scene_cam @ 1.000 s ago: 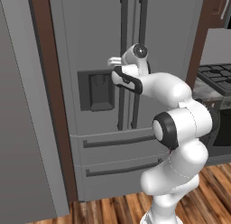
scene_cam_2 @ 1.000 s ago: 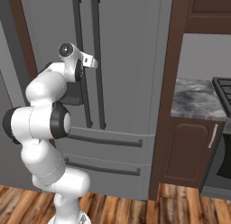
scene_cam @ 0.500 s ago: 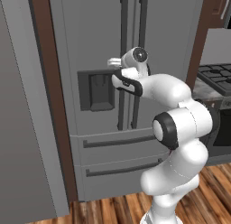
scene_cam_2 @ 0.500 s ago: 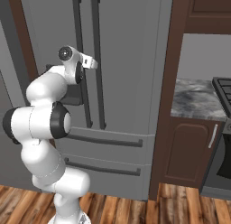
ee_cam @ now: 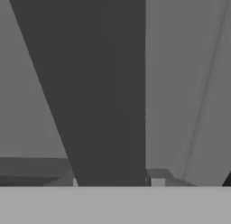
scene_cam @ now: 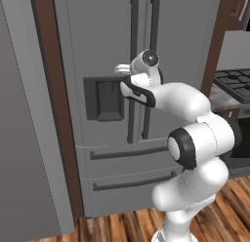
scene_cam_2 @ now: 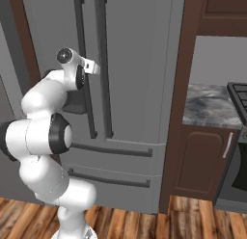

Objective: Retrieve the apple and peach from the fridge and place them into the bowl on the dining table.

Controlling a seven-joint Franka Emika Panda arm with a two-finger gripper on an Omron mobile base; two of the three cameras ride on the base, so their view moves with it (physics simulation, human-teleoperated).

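Fridge: tall, grey, French-door, left door slightly ajar, right door shut; two dark vertical bar handles at centre, dark dispenser recess on left door, two drawers below.

The fridge is flanked on its right by a counter, under which a cabinet is set.

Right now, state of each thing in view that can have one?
Fridge: left door slightly ajar, right door closed, both drawers pushed in.
Left door handle: clamped by the gripper.
Gripper: fingers shut on the left door handle.
Lower cabinet door: closed.
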